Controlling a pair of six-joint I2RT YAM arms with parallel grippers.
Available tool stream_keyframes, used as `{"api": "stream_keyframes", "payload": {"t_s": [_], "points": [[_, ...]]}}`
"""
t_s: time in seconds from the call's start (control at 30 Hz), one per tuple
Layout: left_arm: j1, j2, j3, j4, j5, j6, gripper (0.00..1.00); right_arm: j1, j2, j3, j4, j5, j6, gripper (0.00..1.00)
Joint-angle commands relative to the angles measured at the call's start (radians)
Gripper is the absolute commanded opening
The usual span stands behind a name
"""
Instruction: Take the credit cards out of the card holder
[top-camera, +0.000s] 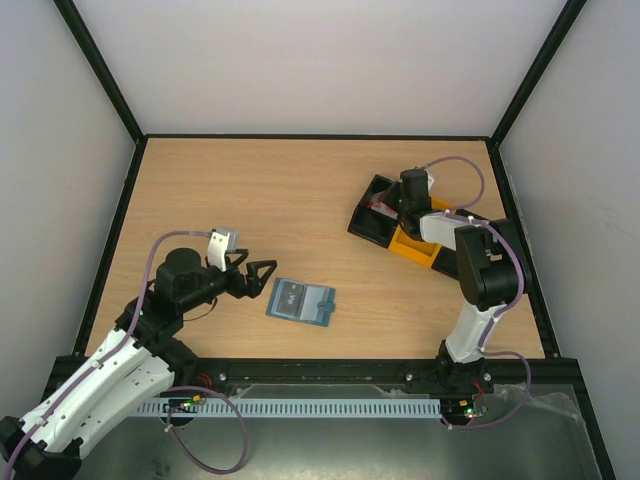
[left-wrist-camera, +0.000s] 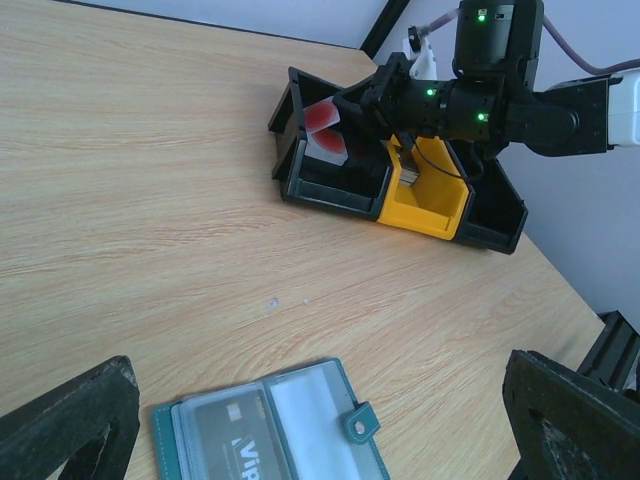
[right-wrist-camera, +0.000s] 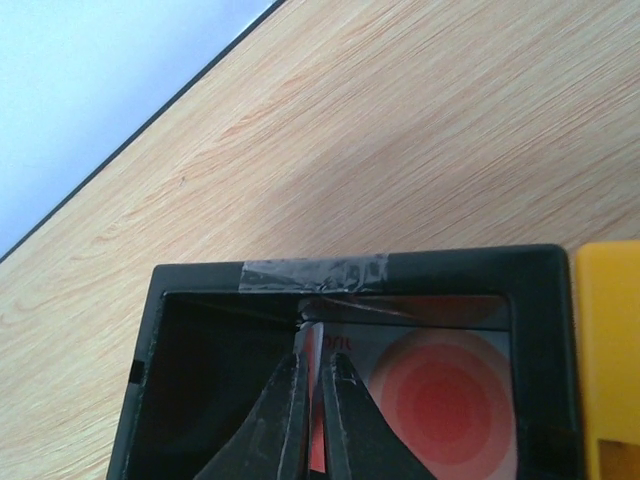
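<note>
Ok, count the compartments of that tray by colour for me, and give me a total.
Black: 2, the left black compartment and the right black compartment, as the left wrist camera sees them
Yellow: 1, the yellow compartment between them
Total: 3

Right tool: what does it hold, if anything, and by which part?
The right tool pinches a red-and-white card by one edge, inside a black tray compartment. The left tool is open and holds nothing.
</note>
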Motion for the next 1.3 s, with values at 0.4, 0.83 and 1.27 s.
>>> {"api": "stream_keyframes", "payload": {"t_s": [0.4, 0.83, 1.27], "points": [[0.006, 0.015, 0.028, -0.015, -0.025, -0.021, 1.00, -0.003, 0.017, 0.069, -0.089, 0.083, -0.056, 0.14], [0.007, 0.128, 0.022, -0.002, -0.018, -0.060, 1.00, -0.003, -0.059, 0.159, -0.340, 0.066, -0.016, 0.23], [0.009, 0.162, 0.005, 0.030, -0.064, -0.100, 1.00, 0.012, 0.025, 0.230, -0.403, -0.045, -0.052, 0.02]]}}
